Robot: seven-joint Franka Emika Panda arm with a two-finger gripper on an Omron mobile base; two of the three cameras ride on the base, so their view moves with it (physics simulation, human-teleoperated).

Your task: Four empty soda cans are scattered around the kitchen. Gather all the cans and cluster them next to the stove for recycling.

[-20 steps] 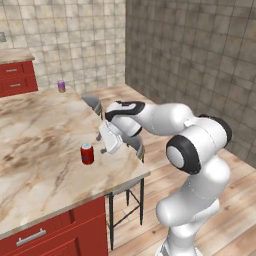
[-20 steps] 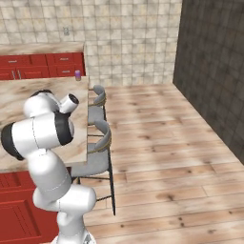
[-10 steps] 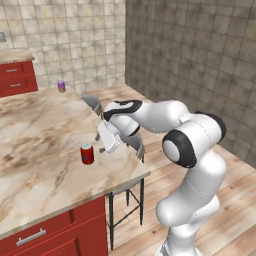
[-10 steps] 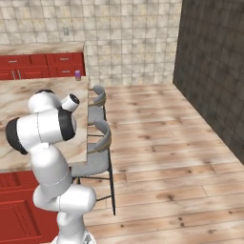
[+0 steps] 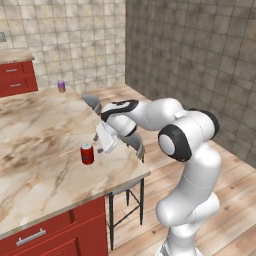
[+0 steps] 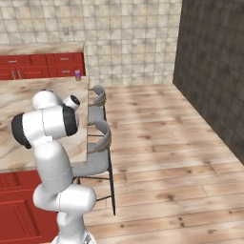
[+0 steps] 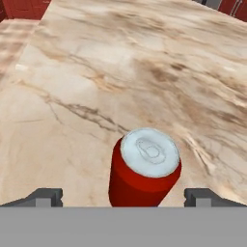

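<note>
- We are closing in on the small red cylindrical soda can with the silvery top, which stands upright on the beige marbled table, near the table's right edge and a little back from its front right corner.
- Our pincer hangs just beside the can, on the side of that right edge, with its jaws wide apart and nothing between them.
- In the hand view the red can sits between the two dark fingertips, roughly centred, so the line-up looks good.
- To do this step well, we judge that we should push on until the tips reach past the can's middle, keep the can centred, then close gently: an empty can is light and would tip or skid from a one-sided nudge.
- A small purple can waits at the table's far edge, well apart from us; it also shows in the right base view.
- Against the earlier frames, the arm has swung its elbow forward and the pincer has come lower, closer to the red can; the can itself has not moved and the jaws are as wide as before.
</note>
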